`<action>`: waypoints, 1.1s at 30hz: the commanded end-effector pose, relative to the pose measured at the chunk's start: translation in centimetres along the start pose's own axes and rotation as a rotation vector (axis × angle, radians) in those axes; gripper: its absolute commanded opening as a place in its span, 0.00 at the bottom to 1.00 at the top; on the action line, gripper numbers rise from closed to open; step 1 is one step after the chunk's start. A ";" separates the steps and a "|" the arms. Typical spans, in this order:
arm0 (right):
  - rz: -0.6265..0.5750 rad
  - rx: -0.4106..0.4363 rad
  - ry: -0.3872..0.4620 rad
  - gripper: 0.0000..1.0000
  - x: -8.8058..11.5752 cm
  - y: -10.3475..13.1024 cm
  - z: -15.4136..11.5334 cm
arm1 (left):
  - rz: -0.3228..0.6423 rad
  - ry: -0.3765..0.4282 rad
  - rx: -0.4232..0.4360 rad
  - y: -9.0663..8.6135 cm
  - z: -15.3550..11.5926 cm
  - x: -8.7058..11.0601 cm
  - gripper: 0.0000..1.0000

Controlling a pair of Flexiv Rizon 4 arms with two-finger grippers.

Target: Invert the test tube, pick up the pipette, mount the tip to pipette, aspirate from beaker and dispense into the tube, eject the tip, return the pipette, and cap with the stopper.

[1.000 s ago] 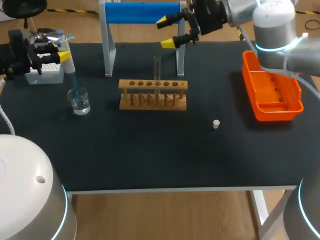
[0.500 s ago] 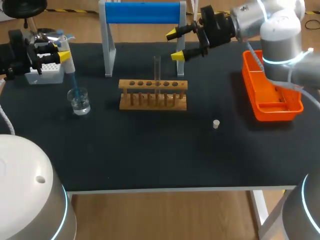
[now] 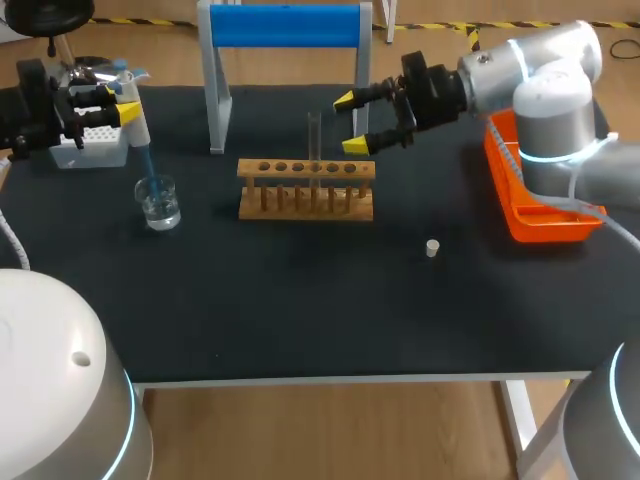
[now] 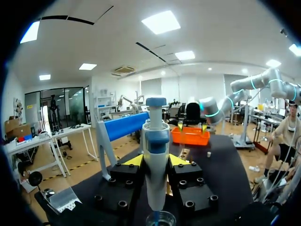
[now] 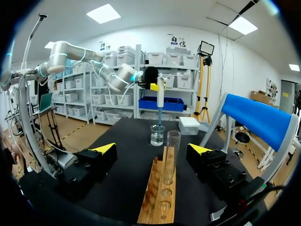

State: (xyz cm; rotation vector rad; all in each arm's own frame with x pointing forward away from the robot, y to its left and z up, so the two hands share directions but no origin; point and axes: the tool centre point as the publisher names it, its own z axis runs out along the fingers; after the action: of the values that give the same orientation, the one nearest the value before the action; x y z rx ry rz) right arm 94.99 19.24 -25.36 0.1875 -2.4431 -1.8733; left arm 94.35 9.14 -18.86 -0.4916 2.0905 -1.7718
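Note:
At the table's left, my left gripper (image 3: 112, 103) is shut on the white and blue pipette (image 3: 133, 118); its blue tip reaches down into the glass beaker (image 3: 159, 202). In the left wrist view the pipette (image 4: 156, 162) stands upright between the fingers of the left gripper (image 4: 156, 161), just over the beaker (image 4: 160, 219). A clear test tube (image 3: 314, 140) stands upright in the wooden rack (image 3: 305, 188). My right gripper (image 3: 352, 123) hangs open just right of the tube's upper part. In the right wrist view the tube (image 5: 172, 153) rises from the rack (image 5: 160, 195), ahead of the open right gripper (image 5: 152, 149). The small stopper (image 3: 432, 248) lies right of the rack.
A blue-topped stand (image 3: 283, 25) rises behind the rack. An orange tray (image 3: 545, 195) sits at the right edge, under my right arm. The white tip box (image 3: 90, 148) lies beneath my left gripper.
My right gripper has come down and forward from beside the blue stand to the level of the tube's top, staying open. The left arm and pipette have not moved.

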 end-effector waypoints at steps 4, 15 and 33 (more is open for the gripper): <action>0.003 0.018 -0.004 1.00 -0.9 -1.2 0.9 | -0.001 0.001 -0.001 -0.1 0.0 0.0 0.00; -0.030 0.119 -0.033 1.00 -2.2 -2.5 2.2 | -0.001 0.001 -0.001 -0.1 0.0 0.0 0.00; -0.014 0.201 -0.073 1.00 -3.1 -3.3 4.7 | -0.001 0.001 -0.001 -0.1 0.0 0.0 0.00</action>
State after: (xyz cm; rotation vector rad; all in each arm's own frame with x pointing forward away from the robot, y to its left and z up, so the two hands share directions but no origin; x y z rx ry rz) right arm 97.63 22.82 -29.81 0.1549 -2.6691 -1.6859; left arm 94.35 9.14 -18.86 -0.4916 2.0905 -1.7718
